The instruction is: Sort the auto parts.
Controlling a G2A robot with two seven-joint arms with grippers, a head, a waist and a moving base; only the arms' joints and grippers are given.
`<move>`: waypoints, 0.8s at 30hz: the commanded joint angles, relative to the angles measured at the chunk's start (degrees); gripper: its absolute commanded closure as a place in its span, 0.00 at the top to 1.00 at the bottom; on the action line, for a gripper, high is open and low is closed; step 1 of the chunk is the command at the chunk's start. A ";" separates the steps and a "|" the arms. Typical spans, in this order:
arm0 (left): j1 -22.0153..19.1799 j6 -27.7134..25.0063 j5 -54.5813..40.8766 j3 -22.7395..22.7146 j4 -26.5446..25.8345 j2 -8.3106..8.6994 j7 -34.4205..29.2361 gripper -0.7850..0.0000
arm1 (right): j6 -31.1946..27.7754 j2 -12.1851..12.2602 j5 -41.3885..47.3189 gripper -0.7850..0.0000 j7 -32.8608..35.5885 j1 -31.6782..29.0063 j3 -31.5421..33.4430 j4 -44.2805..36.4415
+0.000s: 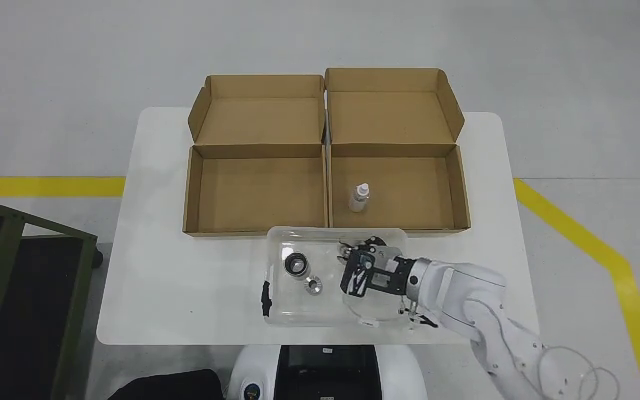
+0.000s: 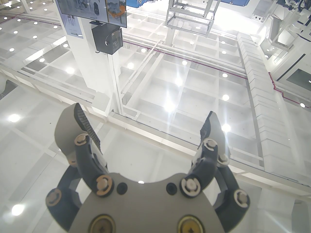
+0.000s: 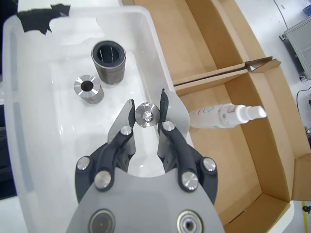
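Right end effector point(image 3: 147, 105) pinches a small metal plug point(image 3: 147, 118) by its round sides above the bin point(image 3: 14, 98); likely heavy, rigid, slick; left end effector point(image 2: 143, 109) spread.

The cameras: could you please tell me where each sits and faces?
Top view: above the arms, looking down at the table; right arm shows.
Left wrist view: on that wrist, faces the ceiling; left gripper open.
Right wrist view: on that wrist, looks down into the tub; right gripper holds a part.
Top and right wrist views share tub and bottle.
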 commanded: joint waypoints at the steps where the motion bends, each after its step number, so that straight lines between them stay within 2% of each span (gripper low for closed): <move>1: 0.00 0.00 0.00 0.00 0.00 0.00 0.00 1.00 | 0.46 0.03 0.83 0.00 0.02 -0.12 0.48 -1.52; 17: 0.00 0.00 0.00 0.00 0.00 0.00 0.00 1.00 | 5.17 -0.33 11.12 0.00 -9.86 1.57 3.41 -10.34; 24: 0.00 0.00 0.00 0.00 0.00 0.00 0.00 1.00 | 6.73 -0.79 21.74 0.00 -15.17 2.08 3.55 -10.69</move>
